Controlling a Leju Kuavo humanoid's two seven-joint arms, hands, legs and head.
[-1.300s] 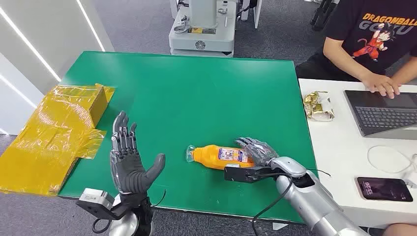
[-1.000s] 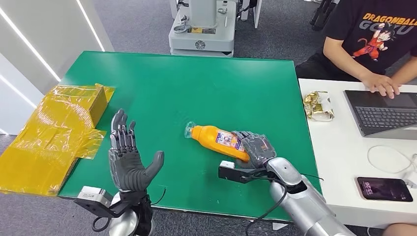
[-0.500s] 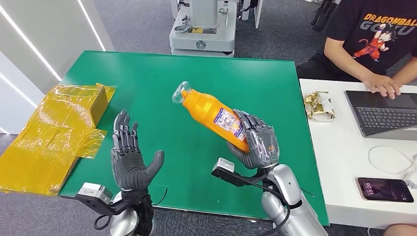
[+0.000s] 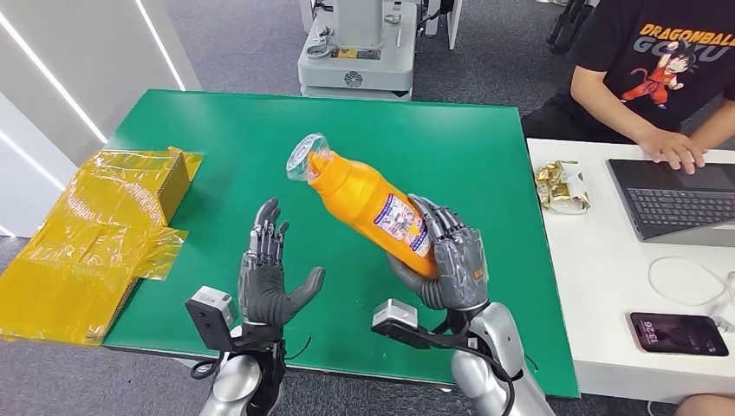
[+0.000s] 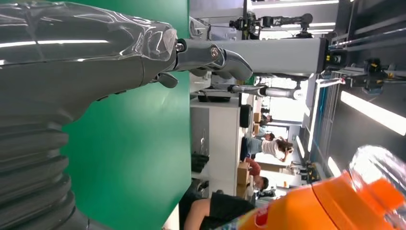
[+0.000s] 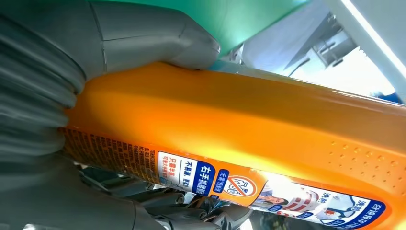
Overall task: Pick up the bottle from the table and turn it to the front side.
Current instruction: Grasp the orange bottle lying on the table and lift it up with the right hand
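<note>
We hold the bottle [image 4: 368,204] in our right hand [image 4: 451,260], fingers wrapped round its lower end, so it sits off the table [image 4: 260,139] near the centre of the head frame, tilted with its clear-wrapped cap [image 4: 305,159] toward the upper left. Our left hand [image 4: 270,282] stands empty with fingers spread, at lower left of centre, near the bottle but apart from it. The risk we see is leverage: the grip is low on a long, smooth body, so turning it could let it slip or swing cap-down and drop onto the table. If the left hand joins in, a mistimed touch might knock the bottle rather than steady it, and the loose plastic over the cap would be a poor place to grasp. In the right wrist view the label [image 6: 268,191] carries small Chinese print on blue and white panels, a red prohibition sign and a picture of people; we cannot read the brand. At upper right, a person's shirt [image 4: 667,43] reads "DRAGONBALL".
</note>
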